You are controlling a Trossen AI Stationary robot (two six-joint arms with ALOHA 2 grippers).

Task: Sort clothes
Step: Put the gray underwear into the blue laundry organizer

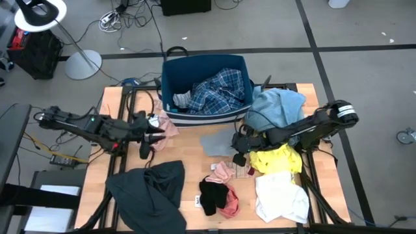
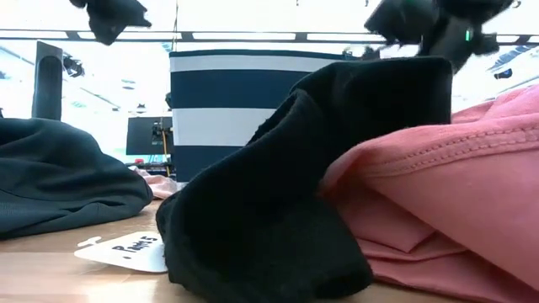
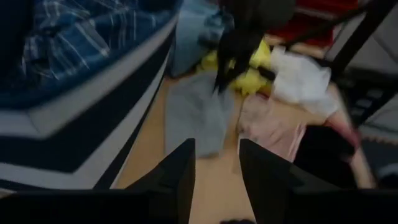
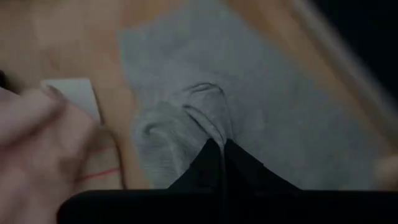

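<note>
A grey cloth (image 1: 216,142) lies on the table in front of the navy striped bin (image 1: 207,116), which holds a blue plaid garment (image 1: 218,91). My right gripper (image 1: 239,142) is at the grey cloth's right edge and is shut on it (image 4: 186,118). My left gripper (image 1: 160,133) is open and empty (image 3: 217,165), hovering beside a small pink cloth (image 1: 169,126) at the bin's left front corner. Light blue (image 1: 276,107), yellow (image 1: 276,159), white (image 1: 279,195), light pink (image 1: 223,170), black (image 1: 210,195), coral (image 1: 230,203) and dark (image 1: 149,188) garments lie on the table. My right gripper pinches a raised fold of the grey cloth (image 4: 208,127) between its two shut fingers (image 4: 239,168), slanting down from the table's right. The cloth is bunched into wrinkles at the fingers. The rest of it (image 4: 273,93) lies flat on the table.
The bin stands at the table's far middle. In the low view the black garment (image 2: 295,185) and the coral one (image 2: 455,194) fill the foreground, with a white tag (image 2: 126,248) on the wood. Bare wood shows between the two grippers (image 1: 192,146).
</note>
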